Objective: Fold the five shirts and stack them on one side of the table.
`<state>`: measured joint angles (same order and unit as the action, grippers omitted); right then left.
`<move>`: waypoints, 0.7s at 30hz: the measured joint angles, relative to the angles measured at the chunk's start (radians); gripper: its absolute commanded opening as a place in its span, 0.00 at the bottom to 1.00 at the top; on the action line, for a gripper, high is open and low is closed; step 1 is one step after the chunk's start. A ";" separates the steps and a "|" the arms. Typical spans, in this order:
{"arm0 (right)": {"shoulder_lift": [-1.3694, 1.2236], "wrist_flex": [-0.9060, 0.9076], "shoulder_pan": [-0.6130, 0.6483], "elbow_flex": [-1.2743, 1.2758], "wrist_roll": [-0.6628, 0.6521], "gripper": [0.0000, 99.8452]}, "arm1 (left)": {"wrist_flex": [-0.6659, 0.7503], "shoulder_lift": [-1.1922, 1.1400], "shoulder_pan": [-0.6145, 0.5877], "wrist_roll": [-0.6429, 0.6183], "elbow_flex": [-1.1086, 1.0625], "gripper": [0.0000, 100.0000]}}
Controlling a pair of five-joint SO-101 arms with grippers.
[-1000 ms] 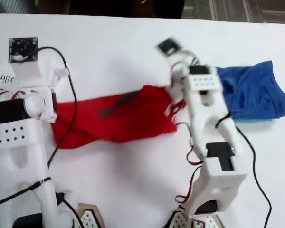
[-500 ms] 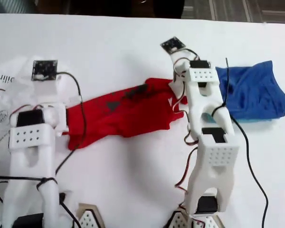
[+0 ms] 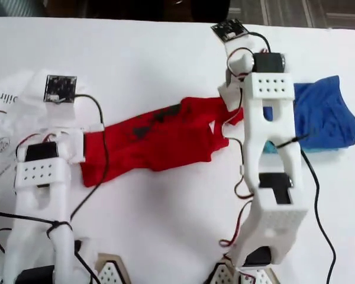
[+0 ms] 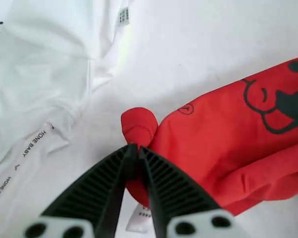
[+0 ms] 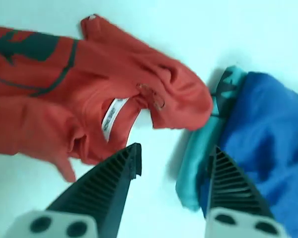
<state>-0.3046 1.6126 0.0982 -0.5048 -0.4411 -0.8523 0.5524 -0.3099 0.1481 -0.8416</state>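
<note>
A red shirt (image 3: 160, 136) with a dark print lies stretched out at mid-table. My left gripper (image 4: 137, 148) is shut on a fold of the red shirt (image 4: 228, 134) at its left end. Above the red shirt's (image 5: 89, 84) collar end, where the label shows, my right gripper (image 5: 174, 163) hangs open and holds nothing. A folded blue shirt (image 3: 322, 115) rests on a teal one (image 5: 198, 158) at the right side, partly hidden by the right arm (image 3: 272, 118). A white shirt (image 4: 39, 64) lies at the left.
The white shirt (image 3: 12, 118) spreads over the table's left edge, beside the left arm (image 3: 41, 177). Cables trail from both arms. Bare white table (image 3: 136, 53) lies beyond the red shirt and in front of it.
The right gripper has let go of the red shirt's collar end and moved toward the far side. The left arm dragged its end rightward, then held still.
</note>
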 measured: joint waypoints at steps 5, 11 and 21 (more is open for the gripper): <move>0.140 -0.015 0.025 0.187 0.060 0.21 | 0.002 0.000 0.002 0.000 -0.003 0.03; 0.319 -0.195 0.137 0.574 0.141 0.21 | 0.002 0.000 0.000 0.000 -0.003 0.03; 0.419 -0.295 0.265 0.882 0.213 0.21 | 0.002 0.000 0.002 0.000 -0.003 0.03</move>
<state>0.1143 1.3180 0.3636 0.3775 -0.2279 -0.8508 0.5524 -0.3084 0.1481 -0.8447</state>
